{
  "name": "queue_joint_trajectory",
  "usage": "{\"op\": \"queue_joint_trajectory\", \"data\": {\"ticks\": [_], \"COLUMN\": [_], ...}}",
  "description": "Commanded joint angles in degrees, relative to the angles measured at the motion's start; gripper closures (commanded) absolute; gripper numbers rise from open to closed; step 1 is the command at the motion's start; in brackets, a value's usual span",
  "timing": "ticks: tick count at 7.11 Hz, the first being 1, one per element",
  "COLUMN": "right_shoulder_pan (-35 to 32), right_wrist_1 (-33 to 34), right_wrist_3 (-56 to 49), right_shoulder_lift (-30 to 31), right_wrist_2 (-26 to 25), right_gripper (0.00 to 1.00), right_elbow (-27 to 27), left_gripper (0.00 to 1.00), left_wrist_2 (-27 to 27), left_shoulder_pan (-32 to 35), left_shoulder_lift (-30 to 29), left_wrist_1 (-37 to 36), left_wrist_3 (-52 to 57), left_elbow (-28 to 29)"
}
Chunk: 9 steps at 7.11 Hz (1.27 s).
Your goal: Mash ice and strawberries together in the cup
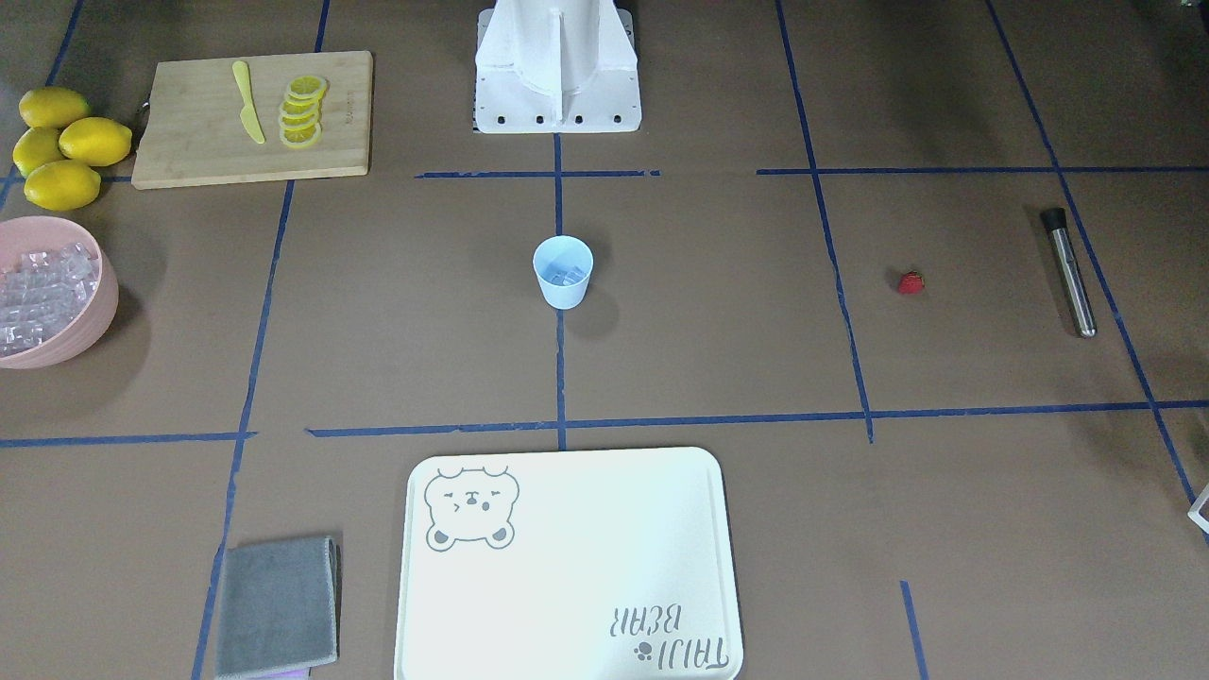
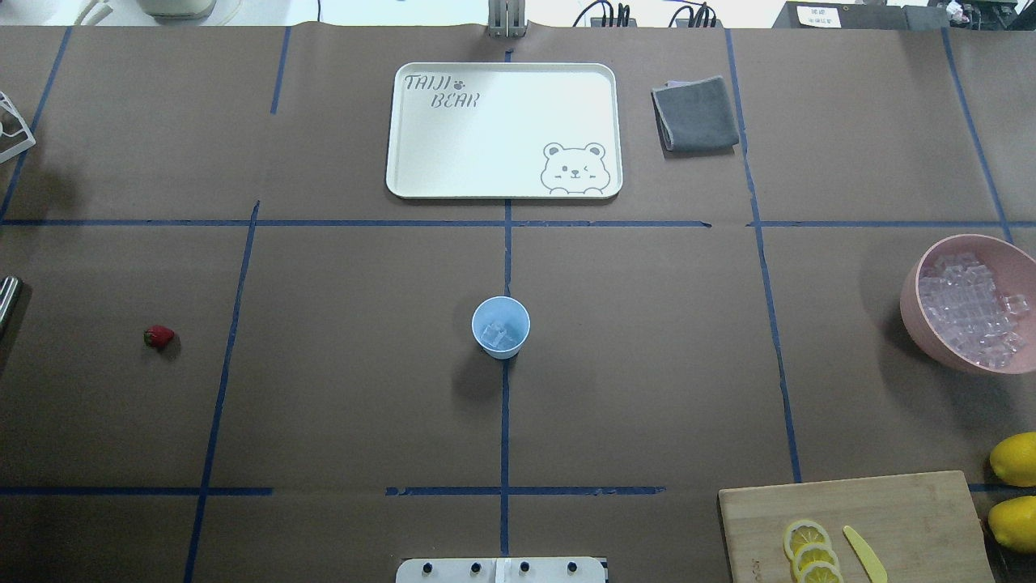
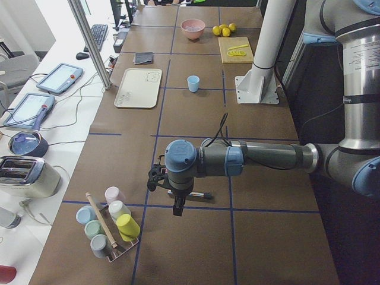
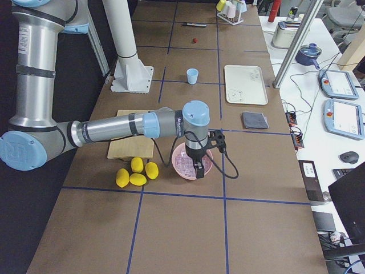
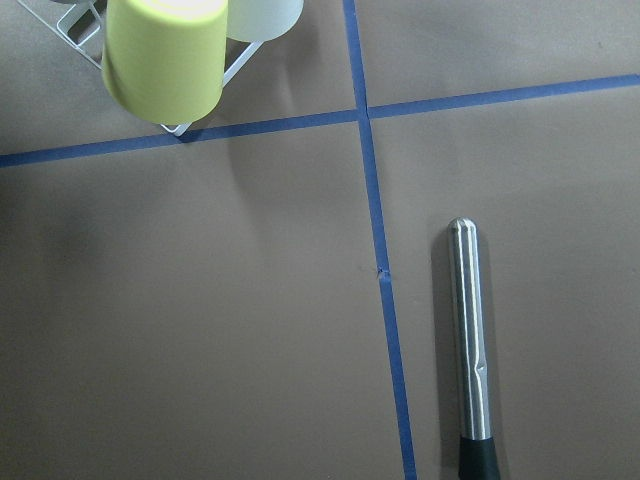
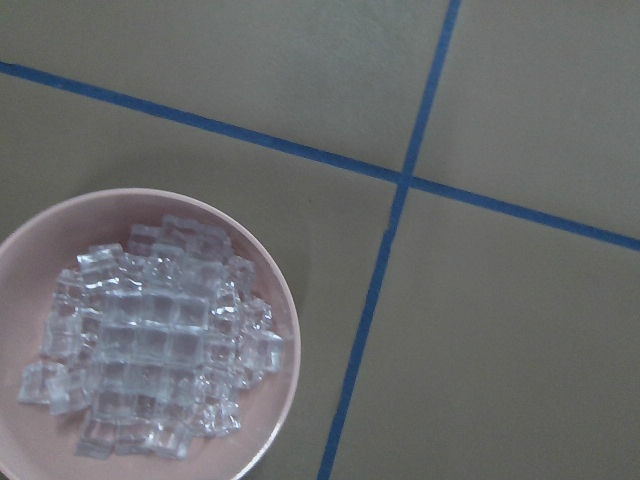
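The pale blue cup (image 1: 563, 272) stands upright at the table's middle, also in the overhead view (image 2: 500, 326), with a few clear ice cubes (image 2: 499, 334) inside. The red strawberry (image 1: 911, 282) lies alone on the table (image 2: 159, 337), on my left side. My left gripper (image 3: 178, 209) hangs over a steel muddler (image 5: 470, 340); I cannot tell if it is open. My right gripper (image 4: 199, 171) hangs over the pink bowl (image 6: 283, 300) of ice (image 6: 150, 360); I cannot tell its state either. No fingers show in the wrist views.
A bear tray (image 2: 506, 129) and grey cloth (image 2: 696, 113) lie on the far side. A wooden board (image 1: 250, 118) holds lemon slices and a yellow knife, with whole lemons (image 1: 61, 142) beside it. A rack of coloured cups (image 3: 110, 228) stands near the left gripper.
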State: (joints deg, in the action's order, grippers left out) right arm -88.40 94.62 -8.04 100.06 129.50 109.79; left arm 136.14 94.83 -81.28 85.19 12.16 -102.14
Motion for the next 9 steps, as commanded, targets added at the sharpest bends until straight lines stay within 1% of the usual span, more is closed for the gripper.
{"op": "queue_joint_trajectory", "data": {"ticks": [1, 2, 3, 4, 6, 7, 8, 9], "right_shoulder_pan": [-3.62, -3.62, -3.62, -3.62, -3.62, -3.62, -3.62, -3.62], "right_wrist_1": [-0.05, -0.05, 0.04, 0.04, 0.04, 0.04, 0.04, -0.05], "right_wrist_3": [-1.98, -1.98, -1.98, -1.89, -1.63, -1.63, -1.63, -1.63], "right_shoulder_lift": [3.91, 3.83, 3.57, 3.3, 3.3, 3.3, 3.39, 3.39], "right_wrist_2": [1.36, 2.33, 2.34, 2.34, 2.69, 2.69, 2.69, 2.69], "right_gripper": [0.01, 0.01, 0.01, 0.01, 0.01, 0.01, 0.01, 0.01], "right_elbow": [-0.8, -0.98, -1.07, -1.07, -0.89, -0.8, -0.89, -0.89], "left_gripper": [0.0, 0.0, 0.0, 0.0, 0.0, 0.0, 0.0, 0.0], "left_wrist_2": [0.0, -0.18, -0.35, 0.95, 1.67, 1.67, 1.58, 1.58], "left_shoulder_pan": [0.0, 0.0, -0.09, -0.17, -0.88, -2.71, -6.9, -12.08], "left_shoulder_lift": [-0.55, -0.9, -3.25, -4.14, -4.85, -4.94, -4.25, -4.15], "left_wrist_1": [0.07, 0.85, 5.3, 5.17, 6.39, 6.92, 9.88, 11.57], "left_wrist_3": [-0.12, 0.14, -0.29, -0.29, -4.76, -4.69, -5.04, -9.56], "left_elbow": [-0.17, -0.17, 0.09, 0.27, 0.54, 0.01, -1.3, -1.49]}}
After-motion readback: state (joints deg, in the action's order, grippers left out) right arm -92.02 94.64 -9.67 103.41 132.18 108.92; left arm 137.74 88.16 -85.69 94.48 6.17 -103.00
